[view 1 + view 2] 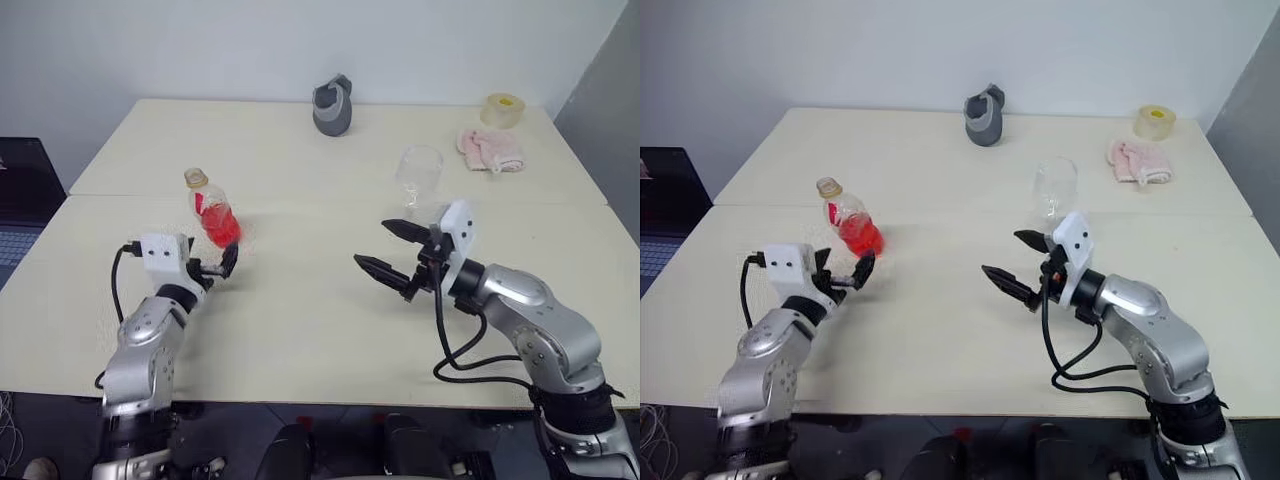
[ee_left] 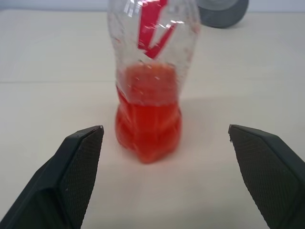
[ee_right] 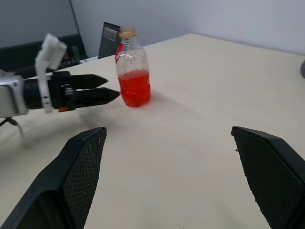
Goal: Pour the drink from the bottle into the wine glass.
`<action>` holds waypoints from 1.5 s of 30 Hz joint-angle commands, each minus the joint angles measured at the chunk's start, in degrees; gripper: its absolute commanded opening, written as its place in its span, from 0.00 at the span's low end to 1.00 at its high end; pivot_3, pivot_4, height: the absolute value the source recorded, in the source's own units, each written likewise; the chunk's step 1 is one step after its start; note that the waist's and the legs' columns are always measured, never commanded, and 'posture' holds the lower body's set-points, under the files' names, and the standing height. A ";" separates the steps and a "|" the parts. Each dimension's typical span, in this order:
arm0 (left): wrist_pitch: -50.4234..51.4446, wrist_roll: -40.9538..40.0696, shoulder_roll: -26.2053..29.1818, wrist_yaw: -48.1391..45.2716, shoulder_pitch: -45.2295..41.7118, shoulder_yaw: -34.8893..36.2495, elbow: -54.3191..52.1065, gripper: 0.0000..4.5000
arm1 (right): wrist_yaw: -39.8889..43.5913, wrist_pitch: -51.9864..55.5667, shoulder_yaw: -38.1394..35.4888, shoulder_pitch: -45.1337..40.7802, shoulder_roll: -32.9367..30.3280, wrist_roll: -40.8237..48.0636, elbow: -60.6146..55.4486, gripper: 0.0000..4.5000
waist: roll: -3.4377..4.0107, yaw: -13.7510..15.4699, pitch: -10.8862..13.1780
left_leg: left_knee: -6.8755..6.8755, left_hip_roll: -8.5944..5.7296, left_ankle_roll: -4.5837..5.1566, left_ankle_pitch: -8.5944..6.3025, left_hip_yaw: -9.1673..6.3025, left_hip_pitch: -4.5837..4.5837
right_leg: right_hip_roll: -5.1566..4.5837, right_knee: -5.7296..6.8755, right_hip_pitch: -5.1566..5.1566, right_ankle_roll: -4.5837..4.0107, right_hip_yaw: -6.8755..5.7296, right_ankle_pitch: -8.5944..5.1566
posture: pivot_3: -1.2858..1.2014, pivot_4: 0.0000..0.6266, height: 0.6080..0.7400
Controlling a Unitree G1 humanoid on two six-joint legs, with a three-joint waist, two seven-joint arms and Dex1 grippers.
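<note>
Bottle point(image 1: 212, 212) upright on the table point(image 1: 300, 330), left of centre, yellowish ring round its open neck, drink point(image 2: 148, 129) filling roughly its lower half. Left gripper point(image 1: 214, 266) just short of it, jaws spread wide and empty — bottle framed between the fingers in the wrist view, no contact. Right gripper point(image 1: 392, 252) near mid-table, jaws likewise released, holding nothing, well apart from the bottle. Glass point(image 1: 419, 173) empty, standing just beyond the right gripper. Farther back: grey cup point(image 1: 333, 106), pink cloth point(image 1: 490, 149), tape roll point(image 1: 503, 109) — all untouched.
</note>
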 commanded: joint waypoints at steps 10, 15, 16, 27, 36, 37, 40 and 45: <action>12.69 -12.84 6.26 -15.08 -1.02 -9.48 -18.82 1.00 | -17.21 -0.85 -4.10 5.76 5.05 -12.64 3.54 1.00 | 0.00 -0.01 -0.01 | -0.02 0.01 -0.03 0.02 0.21 0.04 | 0.31 0.04 0.03 0.00 0.03 0.00 | 0.52 0.24 1.00; 11.79 -14.66 9.59 -21.54 -2.81 -11.58 -19.56 1.00 | -19.76 -1.87 -3.88 3.99 8.70 -14.33 6.82 1.00 | 0.05 -0.20 -0.02 | -0.07 0.02 -0.03 0.01 0.27 0.10 | 0.43 0.04 0.02 -0.01 0.10 0.00 | 0.52 0.24 1.00; 11.78 -15.39 10.50 -23.45 -3.52 -11.41 -18.75 1.00 | -20.52 -2.81 -3.50 2.90 9.79 -15.04 8.81 1.00 | 0.04 -0.20 -0.02 | -0.07 0.02 -0.02 0.01 0.27 0.10 | 0.44 0.04 0.02 -0.02 0.10 0.00 | 0.52 0.24 1.00; 9.91 -16.27 14.81 -31.50 -6.27 -10.15 -13.74 1.00 | -21.43 -11.80 -3.52 -5.03 15.35 -18.80 24.46 1.00 | 0.07 -0.19 -0.02 | -0.09 0.02 0.00 0.00 0.29 0.09 | 0.66 0.00 -0.01 -0.15 0.09 0.07 | 0.52 0.24 1.00; 8.86 -16.07 16.48 -32.31 -6.52 -8.03 -12.14 1.00 | -19.04 -18.80 -3.12 -10.88 17.03 -19.84 35.07 1.00 | 0.08 -0.59 -0.02 | -0.09 0.03 0.00 0.00 0.29 0.09 | 0.67 0.01 -0.02 -0.17 0.09 0.08 | 0.52 0.24 1.00; 8.88 -15.99 16.40 -31.59 -6.62 -7.53 -11.73 1.00 | -18.69 -19.78 -3.25 -11.72 17.16 -20.02 36.71 1.00 | 0.08 -0.69 -0.02 | -0.09 0.04 0.00 0.00 0.29 0.10 | 0.67 0.02 -0.02 -0.17 0.09 0.08 | 0.52 0.24 1.00; 8.11 -15.28 16.30 -31.01 -6.59 -7.25 -11.21 1.00 | -18.11 -22.24 -3.61 -13.74 17.41 -20.25 40.88 1.00 | 0.08 -0.83 -0.02 | -0.09 0.04 0.00 0.00 0.27 0.10 | 0.68 0.02 -0.02 -0.18 0.07 0.08 | 0.52 0.24 1.00; 8.12 -15.12 15.44 -29.41 -6.49 -6.84 -11.03 1.00 | -16.95 -25.99 -4.43 -17.68 17.06 -20.13 47.97 1.00 | 0.08 -0.90 -0.02 | -0.09 0.04 -0.01 0.00 0.27 0.09 | 0.68 0.02 -0.02 -0.18 0.08 0.08 | 0.52 0.24 1.00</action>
